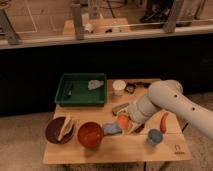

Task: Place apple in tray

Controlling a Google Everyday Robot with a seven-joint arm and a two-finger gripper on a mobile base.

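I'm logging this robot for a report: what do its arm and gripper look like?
The arm is a smooth, off-white rounded tube with a bulbous joint bearing small dark dots; no cables show. The gripper, pale too, is by the apple.

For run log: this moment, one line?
gripper: shut on small round orange-red apple, above wooden table | large dark-green rectangular plastic tray: apple not inside
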